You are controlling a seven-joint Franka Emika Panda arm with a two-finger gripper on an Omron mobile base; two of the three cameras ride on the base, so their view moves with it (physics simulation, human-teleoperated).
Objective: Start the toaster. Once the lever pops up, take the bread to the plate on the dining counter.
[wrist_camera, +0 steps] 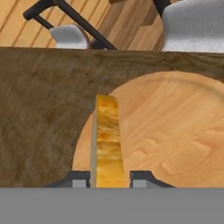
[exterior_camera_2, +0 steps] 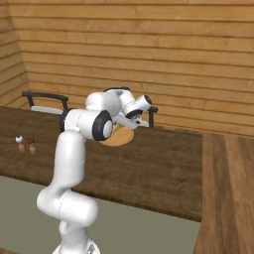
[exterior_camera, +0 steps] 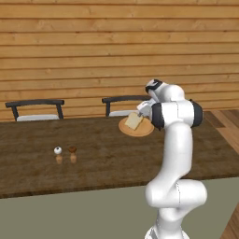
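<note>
One slice of bread point(wrist_camera: 107, 140), edge-on between the claw point(wrist_camera: 109, 178) fingertips and lightly pinched, long axis running straight ahead, hanging just above the near-left part of the plate point(wrist_camera: 175, 131) on the bench point(exterior_camera: 102, 158).

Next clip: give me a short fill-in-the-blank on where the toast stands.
The pincer holds the golden-tan toast slice on its ____.
The slice hangs over the round orange-tan ____.
That dish sits on the dark brown wood-grain ____.
Two small shakers stand to the dish's ____ in the left base view.

Missing: edge; plate; counter; left
</note>
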